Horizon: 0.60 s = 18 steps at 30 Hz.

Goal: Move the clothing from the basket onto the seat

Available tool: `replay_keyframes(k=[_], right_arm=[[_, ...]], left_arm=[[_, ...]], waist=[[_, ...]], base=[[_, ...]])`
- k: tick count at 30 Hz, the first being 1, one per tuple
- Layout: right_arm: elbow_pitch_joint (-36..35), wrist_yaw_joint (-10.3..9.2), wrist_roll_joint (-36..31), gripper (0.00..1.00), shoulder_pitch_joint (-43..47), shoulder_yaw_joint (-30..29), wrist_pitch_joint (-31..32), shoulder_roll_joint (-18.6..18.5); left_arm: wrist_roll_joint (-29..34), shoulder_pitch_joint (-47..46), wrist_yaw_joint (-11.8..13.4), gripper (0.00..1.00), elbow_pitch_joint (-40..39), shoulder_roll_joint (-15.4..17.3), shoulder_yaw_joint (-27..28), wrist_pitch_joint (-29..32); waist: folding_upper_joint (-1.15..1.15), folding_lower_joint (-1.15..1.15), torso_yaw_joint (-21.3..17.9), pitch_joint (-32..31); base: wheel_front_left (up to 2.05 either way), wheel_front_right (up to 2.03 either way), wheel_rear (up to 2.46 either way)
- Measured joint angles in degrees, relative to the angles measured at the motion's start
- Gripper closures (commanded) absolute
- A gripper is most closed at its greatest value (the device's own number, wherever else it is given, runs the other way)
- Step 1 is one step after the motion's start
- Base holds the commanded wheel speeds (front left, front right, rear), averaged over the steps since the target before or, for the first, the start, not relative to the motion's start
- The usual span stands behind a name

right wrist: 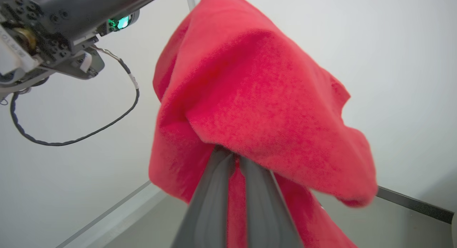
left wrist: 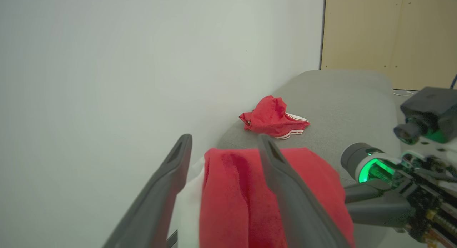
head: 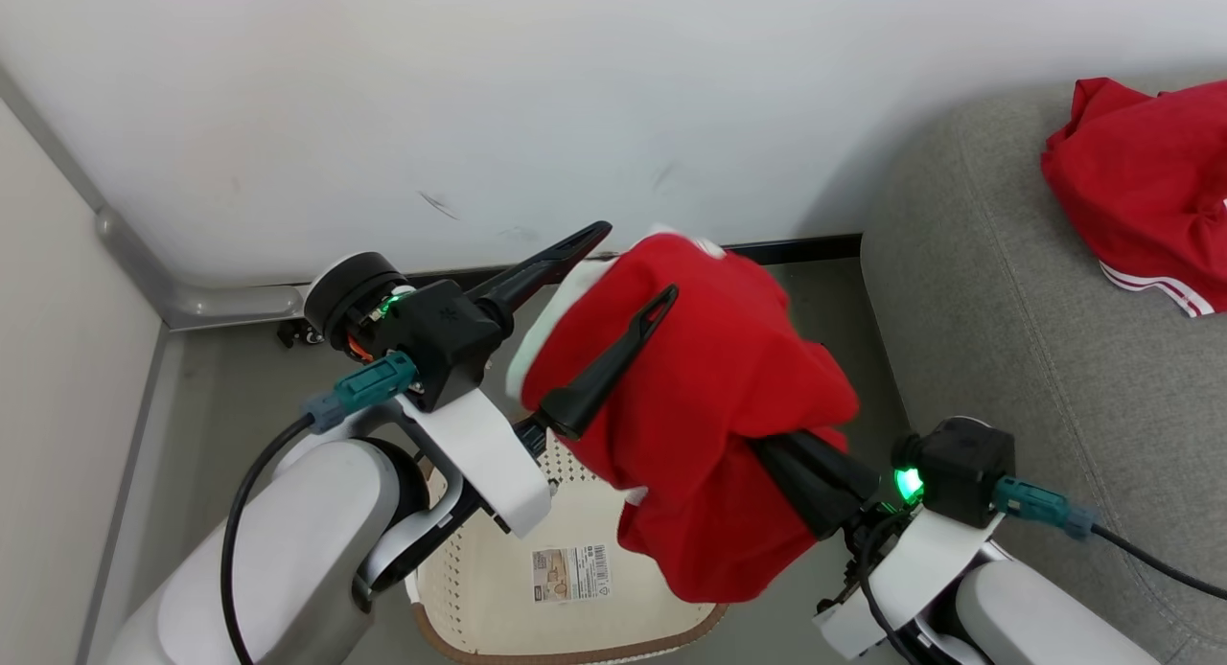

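A red garment [head: 709, 406] hangs in the air above the basket [head: 479, 588], draped over my right gripper [right wrist: 234, 158], which is shut on it. The right gripper's dark fingers [head: 815, 478] run in under the cloth from the lower right. My left gripper [head: 628, 267] is open beside the same garment [left wrist: 232, 194], one finger lying across the cloth and the other clear of it toward the wall. A second red garment [head: 1141, 186] with white stripes lies crumpled on the grey seat [head: 1007, 310] at the right, also visible in the left wrist view [left wrist: 275, 117].
A white wall [head: 575, 100] stands close behind the arms, with a dark baseboard [head: 805, 248] at its foot. The basket's floor shows a label sticker [head: 572, 571]. Grey floor [head: 220, 406] lies left of the basket. A beige panel [left wrist: 389, 37] stands beyond the seat.
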Motion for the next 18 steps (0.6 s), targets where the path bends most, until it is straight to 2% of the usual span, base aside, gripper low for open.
replay_keyframes(k=[18], right_arm=[[-2.0, 0.00, -0.8, 1.00, -0.9, -8.2, 0.0, -0.4]], left_arm=[[-1.4, 0.2, 0.5, 0.00, 0.8, 0.0, 0.0, 0.9]], waist=[[0.00, 0.00, -2.3, 1.7]], base=[[0.00, 0.00, 0.00]])
